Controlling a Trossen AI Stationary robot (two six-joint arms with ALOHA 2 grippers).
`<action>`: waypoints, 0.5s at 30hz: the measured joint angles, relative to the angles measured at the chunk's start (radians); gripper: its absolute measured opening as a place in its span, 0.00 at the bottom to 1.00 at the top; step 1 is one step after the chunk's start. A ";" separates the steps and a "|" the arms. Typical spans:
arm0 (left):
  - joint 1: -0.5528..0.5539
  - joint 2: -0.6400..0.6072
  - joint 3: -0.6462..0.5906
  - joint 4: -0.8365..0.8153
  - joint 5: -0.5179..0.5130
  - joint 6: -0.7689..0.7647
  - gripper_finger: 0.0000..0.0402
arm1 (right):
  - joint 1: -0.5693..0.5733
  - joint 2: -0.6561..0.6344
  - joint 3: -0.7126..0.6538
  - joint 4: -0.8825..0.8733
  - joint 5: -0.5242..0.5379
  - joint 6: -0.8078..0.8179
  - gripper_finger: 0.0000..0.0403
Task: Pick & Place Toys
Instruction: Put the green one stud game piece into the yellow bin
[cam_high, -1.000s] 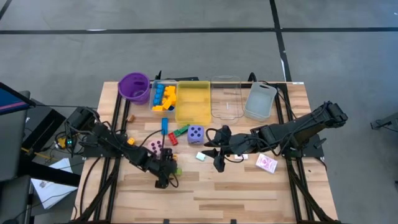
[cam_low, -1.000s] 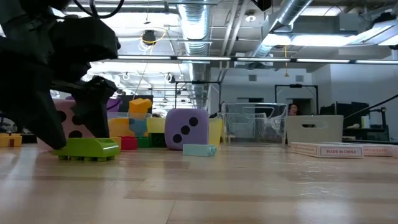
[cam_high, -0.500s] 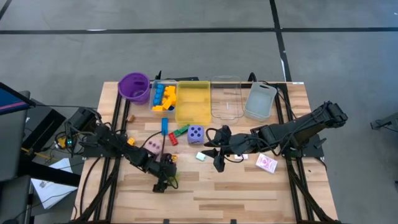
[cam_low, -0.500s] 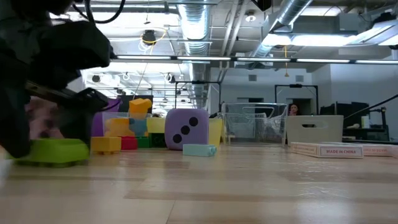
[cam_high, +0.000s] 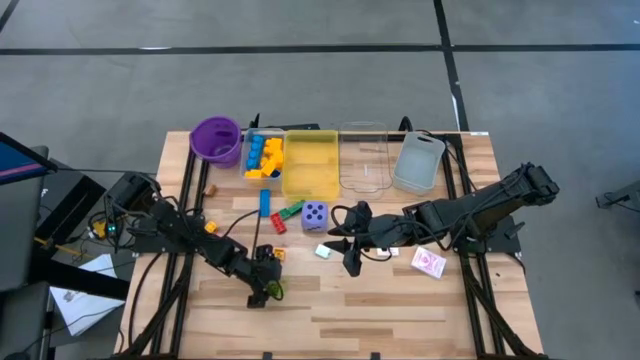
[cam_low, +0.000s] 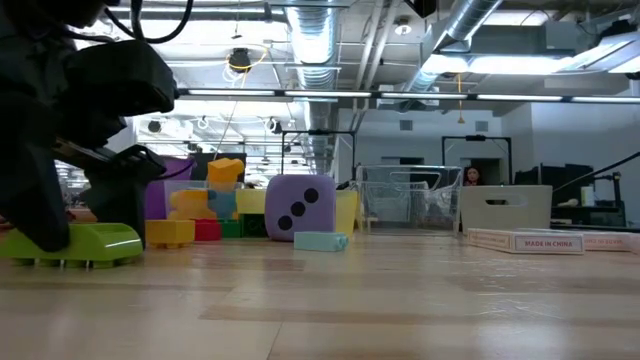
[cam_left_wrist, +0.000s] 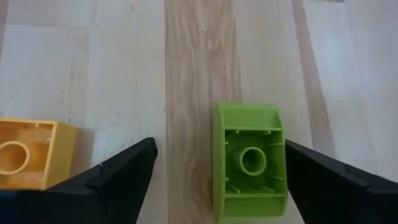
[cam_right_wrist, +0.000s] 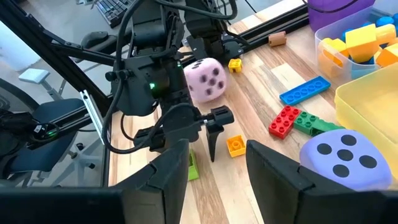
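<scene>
Only some yellow and blue blocks (cam_high: 263, 156) lie in the clear tray (cam_high: 250, 136) beside the yellow tray (cam_high: 311, 183); dice, cards and other blocks remain on the tabletop (cam_high: 380, 300), the left gripper (cam_high: 262, 291) open around a green block (cam_left_wrist: 249, 162), right gripper (cam_high: 349, 258) part-open, empty.

Lime green block (cam_left_wrist: 250, 163) beside orange-yellow block (cam_left_wrist: 28, 154); pale wood table (cam_left_wrist: 124, 74). Purple die (cam_right_wrist: 345, 160) dotted dark blue, pink die (cam_right_wrist: 205, 79) dotted black. Cup (cam_high: 215, 138) purple.
</scene>
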 joint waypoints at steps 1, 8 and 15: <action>-0.002 0.000 -0.001 0.005 -0.002 0.000 0.81 | 0.000 0.000 0.000 0.000 0.000 0.000 0.38; -0.035 0.001 0.000 0.015 -0.022 0.001 0.77 | 0.000 0.000 0.000 -0.001 0.000 0.000 0.38; -0.050 0.001 0.000 0.019 -0.017 -0.001 0.73 | 0.000 0.000 0.000 -0.001 0.000 0.000 0.38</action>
